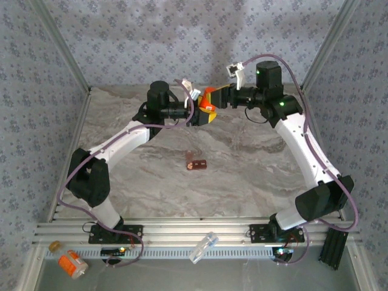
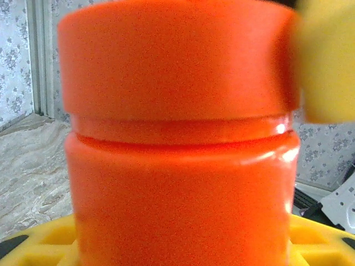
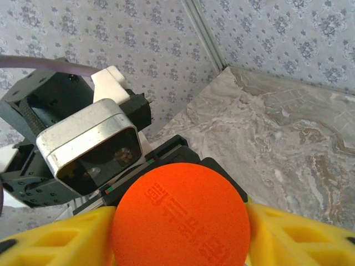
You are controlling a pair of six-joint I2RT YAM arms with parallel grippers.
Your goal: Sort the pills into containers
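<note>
An orange jar (image 1: 209,98) hangs in the air over the back of the table, between both arms. My left gripper (image 1: 206,114) is shut on its body (image 2: 177,188), with yellow fingers (image 2: 39,238) showing at the bottom edge. From the opposite side my right gripper (image 1: 217,97) is closing on the jar's round orange cap (image 3: 180,213), its yellow fingers (image 3: 55,238) on both sides. The container (image 1: 196,163), a small dark red-brown box, lies on the marble table (image 1: 254,170) near the middle, well below and in front of both grippers. The pills are hidden.
A tan-capped clear bottle with an orange label (image 1: 71,262) lies on the front ledge at the left. A clear plastic tube (image 1: 203,247) lies on the rail between the arm bases. Patterned walls close in the left, right and back sides.
</note>
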